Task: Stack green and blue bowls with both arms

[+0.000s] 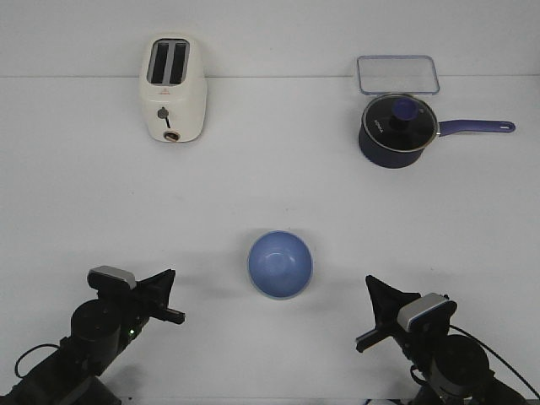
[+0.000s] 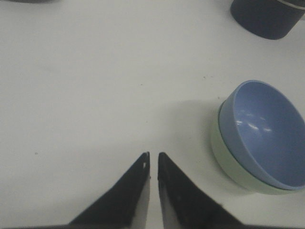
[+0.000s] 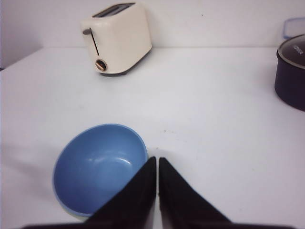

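Observation:
The blue bowl (image 1: 280, 264) sits nested inside the green bowl on the white table, at the front middle. In the left wrist view the blue bowl (image 2: 267, 133) rests in the pale green bowl (image 2: 231, 164), whose wall shows below it. In the right wrist view the blue bowl (image 3: 97, 167) shows with only a sliver of green under its rim. My left gripper (image 1: 171, 297) is shut and empty, left of the bowls; it also shows in the left wrist view (image 2: 153, 155). My right gripper (image 1: 371, 312) is shut and empty, right of the bowls; it also shows in the right wrist view (image 3: 157, 160).
A cream toaster (image 1: 173, 89) stands at the back left. A dark navy lidded saucepan (image 1: 396, 128) with its handle pointing right stands at the back right, with a clear lidded container (image 1: 397, 74) behind it.

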You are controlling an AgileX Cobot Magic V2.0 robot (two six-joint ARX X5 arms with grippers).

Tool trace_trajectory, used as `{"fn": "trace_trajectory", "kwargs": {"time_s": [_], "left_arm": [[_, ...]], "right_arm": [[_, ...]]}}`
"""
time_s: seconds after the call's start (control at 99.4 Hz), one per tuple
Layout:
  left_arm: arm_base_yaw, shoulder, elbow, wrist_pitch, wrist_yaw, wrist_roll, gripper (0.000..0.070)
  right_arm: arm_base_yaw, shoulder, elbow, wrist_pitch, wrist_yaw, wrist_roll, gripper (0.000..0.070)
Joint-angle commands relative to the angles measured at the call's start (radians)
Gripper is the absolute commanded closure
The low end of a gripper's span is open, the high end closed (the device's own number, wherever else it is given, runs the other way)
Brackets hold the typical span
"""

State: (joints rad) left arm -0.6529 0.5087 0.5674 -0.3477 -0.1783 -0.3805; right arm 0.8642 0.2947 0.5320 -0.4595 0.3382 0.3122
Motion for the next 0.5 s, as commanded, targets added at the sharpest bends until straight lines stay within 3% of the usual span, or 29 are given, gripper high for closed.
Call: {"fn": "trace_trajectory", "kwargs": {"time_s": [0.0, 0.282, 0.403, 0.493], "left_arm": [[-0.008, -0.003, 0.011, 0.013, -0.001, 0.001, 0.0684], [-0.008, -0.046, 0.011, 0.01, -0.001, 0.01, 0.0685], [0.054, -0.093, -0.008, 0.024, -0.053, 0.209, 0.0685], [0.166, -0.153, -0.106, 0.159, -0.03, 0.338, 0.0685]], "right_arm": [[0.012, 0.0, 0.005, 0.01, 0.003, 0.01, 0.0691], [0.012, 0.0, 0.005, 0.01, 0.003, 0.011, 0.0692], [0.012, 0.0, 0.005, 0.01, 0.003, 0.011, 0.0691], [0.012, 0.0, 0.005, 0.01, 0.003, 0.011, 0.0691]]}}
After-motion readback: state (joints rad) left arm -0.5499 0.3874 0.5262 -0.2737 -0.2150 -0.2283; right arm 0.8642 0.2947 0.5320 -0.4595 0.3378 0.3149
